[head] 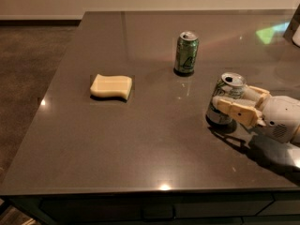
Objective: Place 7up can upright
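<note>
Silvery-white aluminium 7up can (228,82) with green print stood upright at the right side of the dark grey stone counter (140,153), base apparently flat on the surface, mouth up

Cream-coloured two-finger pincer (224,102) reached in from the right edge, opening around the can's mid-body: near finger lay across the front of the can, far finger partly hidden behind it

Darker all-green can (186,53) stood upright farther back, well apart. Pale yellow rectangular sponge (111,87) lay to the left, well apart. Neither was in the way

Judged step: release and withdrawal, the can already looking set down

To do it well:
- confirm the base bears fully on the counter before letting go; a tilted rim would let the can rock
- spread the fingers evenly, so neither drags the thin wall sideways
- open wide enough to clear both sides, then back off to the right along the arm's line, or lift straight up
- avoid any sweep toward the green can

Risk: a light can tips easily if one fingertip catches it
</note>
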Action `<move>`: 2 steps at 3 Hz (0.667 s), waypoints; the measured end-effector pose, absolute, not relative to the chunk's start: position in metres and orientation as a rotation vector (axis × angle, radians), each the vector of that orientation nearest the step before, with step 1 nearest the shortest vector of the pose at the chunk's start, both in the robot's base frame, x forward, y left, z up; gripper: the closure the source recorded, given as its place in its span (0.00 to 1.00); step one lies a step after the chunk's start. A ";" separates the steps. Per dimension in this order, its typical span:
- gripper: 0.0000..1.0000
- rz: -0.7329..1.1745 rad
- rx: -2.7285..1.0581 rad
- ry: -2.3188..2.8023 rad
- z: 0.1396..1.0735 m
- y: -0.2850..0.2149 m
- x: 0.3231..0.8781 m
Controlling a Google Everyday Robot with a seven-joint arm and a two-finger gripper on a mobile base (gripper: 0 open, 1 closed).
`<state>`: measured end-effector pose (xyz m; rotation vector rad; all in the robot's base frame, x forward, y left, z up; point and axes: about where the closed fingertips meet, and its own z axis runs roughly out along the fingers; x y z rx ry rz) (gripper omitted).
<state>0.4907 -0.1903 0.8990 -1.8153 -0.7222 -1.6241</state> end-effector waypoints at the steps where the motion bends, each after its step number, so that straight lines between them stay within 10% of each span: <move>1: 0.00 -1.608 -1.815 -0.703 0.899 -0.188 0.491; 2: 0.00 -1.605 -1.815 -0.701 0.899 -0.188 0.491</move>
